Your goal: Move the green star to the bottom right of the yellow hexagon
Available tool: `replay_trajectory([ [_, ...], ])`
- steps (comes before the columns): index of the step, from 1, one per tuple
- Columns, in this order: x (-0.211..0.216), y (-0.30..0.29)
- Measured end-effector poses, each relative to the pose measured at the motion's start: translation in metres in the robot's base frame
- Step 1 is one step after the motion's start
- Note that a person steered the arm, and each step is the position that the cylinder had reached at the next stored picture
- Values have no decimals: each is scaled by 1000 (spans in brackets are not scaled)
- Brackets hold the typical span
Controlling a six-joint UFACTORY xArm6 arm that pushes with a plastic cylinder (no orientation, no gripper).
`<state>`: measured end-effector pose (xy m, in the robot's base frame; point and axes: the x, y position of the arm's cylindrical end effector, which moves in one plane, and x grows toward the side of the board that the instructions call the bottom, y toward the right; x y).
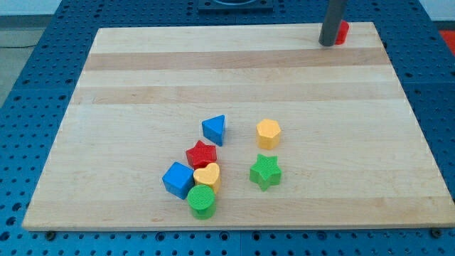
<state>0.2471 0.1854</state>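
Observation:
The green star (265, 171) lies on the wooden board (142, 85), just below the yellow hexagon (268, 133) and a small gap away from it. My tip (327, 43) is at the view's top right, far from both, touching a red block (343, 32) that is partly hidden behind the rod.
A cluster lies left of the green star: a blue triangle (214, 129), a red star (201, 153), a yellow heart (207, 175), a blue cube (178, 179) and a green cylinder (202, 201). The board sits on a blue perforated table (28, 92).

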Motion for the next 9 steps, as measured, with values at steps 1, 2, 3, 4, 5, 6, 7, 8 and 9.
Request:
replay_trajectory([
  [1,9,3],
  [2,73,32],
  [3,163,42],
  [4,265,26],
  [5,360,-22],
  [6,371,-79],
  [7,359,-136],
  [8,335,-183],
  [9,313,-184],
])
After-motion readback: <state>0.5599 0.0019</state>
